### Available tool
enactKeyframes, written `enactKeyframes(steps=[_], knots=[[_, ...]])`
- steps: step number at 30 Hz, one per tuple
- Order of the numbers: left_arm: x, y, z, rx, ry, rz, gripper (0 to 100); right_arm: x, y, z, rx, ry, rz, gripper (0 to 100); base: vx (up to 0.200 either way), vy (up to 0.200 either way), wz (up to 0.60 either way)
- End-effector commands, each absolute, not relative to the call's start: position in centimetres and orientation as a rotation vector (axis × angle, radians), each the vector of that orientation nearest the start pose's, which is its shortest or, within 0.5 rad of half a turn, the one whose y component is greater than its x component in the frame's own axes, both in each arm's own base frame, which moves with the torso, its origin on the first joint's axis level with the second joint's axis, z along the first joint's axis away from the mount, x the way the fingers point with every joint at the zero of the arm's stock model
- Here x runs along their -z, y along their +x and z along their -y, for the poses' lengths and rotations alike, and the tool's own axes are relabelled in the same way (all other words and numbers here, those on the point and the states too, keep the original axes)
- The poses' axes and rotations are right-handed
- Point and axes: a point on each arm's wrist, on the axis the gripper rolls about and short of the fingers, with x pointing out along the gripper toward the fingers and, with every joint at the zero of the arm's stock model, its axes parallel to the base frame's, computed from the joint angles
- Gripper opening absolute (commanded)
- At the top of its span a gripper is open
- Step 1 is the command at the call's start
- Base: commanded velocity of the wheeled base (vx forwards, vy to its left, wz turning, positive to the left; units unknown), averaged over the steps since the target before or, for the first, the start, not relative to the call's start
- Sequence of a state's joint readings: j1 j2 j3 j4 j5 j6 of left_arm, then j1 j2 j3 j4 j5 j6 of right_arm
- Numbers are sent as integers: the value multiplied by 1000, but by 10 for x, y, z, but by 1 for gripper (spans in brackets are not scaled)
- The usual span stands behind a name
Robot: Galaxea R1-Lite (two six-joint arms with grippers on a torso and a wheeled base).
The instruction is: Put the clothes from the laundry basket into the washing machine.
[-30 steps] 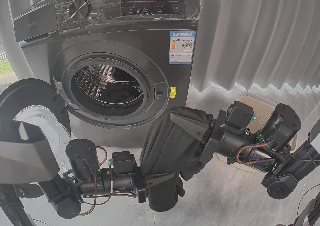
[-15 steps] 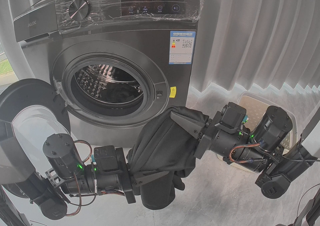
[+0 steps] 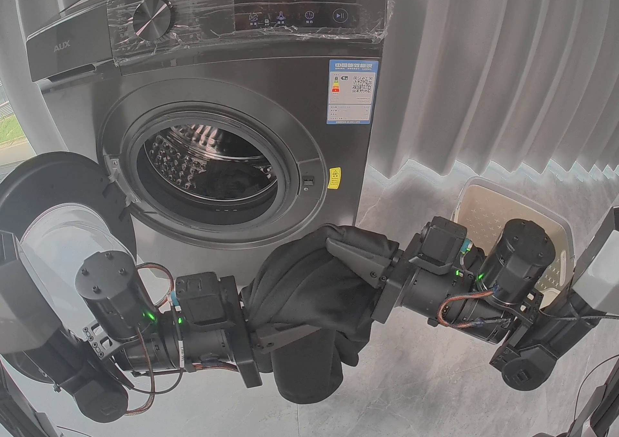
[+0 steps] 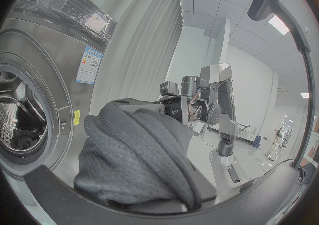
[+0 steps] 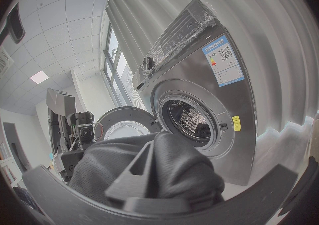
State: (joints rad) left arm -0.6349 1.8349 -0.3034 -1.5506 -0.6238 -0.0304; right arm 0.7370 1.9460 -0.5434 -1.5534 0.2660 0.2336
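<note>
Gripping dark garment [image 3: 303, 287] | L end effector [image 3: 287, 332] + R end effector [image 3: 353, 254] both clamped on it | before open washing machine [image 3: 213, 74]

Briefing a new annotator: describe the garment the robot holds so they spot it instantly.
Find the grey front-loading washing machine, its door open. Before it, a dark garment hangs bunched between the left claw and right claw. Unlike the dark clothing inside the drum, it is outside, gripped from both sides.
</note>
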Motion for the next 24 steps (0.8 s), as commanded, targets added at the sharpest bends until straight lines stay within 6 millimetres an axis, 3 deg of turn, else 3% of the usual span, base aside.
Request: enactKeyframes(steps=[1, 14, 20, 24], knots=[[-121, 202, 164, 1255, -27, 9, 0, -134, 228, -216, -1018, 249, 30, 100, 0, 0, 0], [-127, 211, 158, 1212, -29, 40, 0, -107, 209, -194, -984, 208, -121, 100, 0, 0, 0], [-125, 214, 157, 1199, -33, 31, 0, -110, 208, -193, -988, 207, -109, 100, 0, 0, 0], [-120, 209, 155, 1204, -36, 0, 0, -127, 216, -197, -986, 232, -24, 100, 0, 0, 0]])
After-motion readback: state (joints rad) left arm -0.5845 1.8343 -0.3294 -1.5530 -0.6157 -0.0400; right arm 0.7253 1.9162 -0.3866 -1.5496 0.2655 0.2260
